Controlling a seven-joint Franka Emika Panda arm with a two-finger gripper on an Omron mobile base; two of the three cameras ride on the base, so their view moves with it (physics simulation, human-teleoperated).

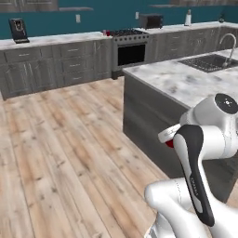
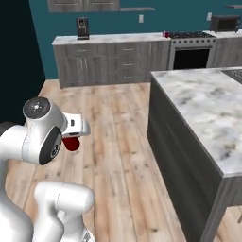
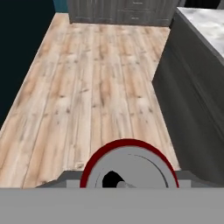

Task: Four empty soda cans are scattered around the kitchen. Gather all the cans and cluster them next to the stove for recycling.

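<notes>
A red soda can with a silver top sits at the bottom of the hand view, seen from above. My gripper is shut on it, a grey finger on each side. In the base views the can shows as a red patch under the hand, tucked close to the arm, above the floor. From the left, a sliver of the can peeks past the forearm. The stove stands at the far wall. A small reddish thing stands on the counter just left of it, too small to identify.
A marble-topped island stands close on the right, with a sink at its far end. Grey cabinets line the back wall, with a coffee machine and a toaster oven. Open wood floor stretches ahead.
</notes>
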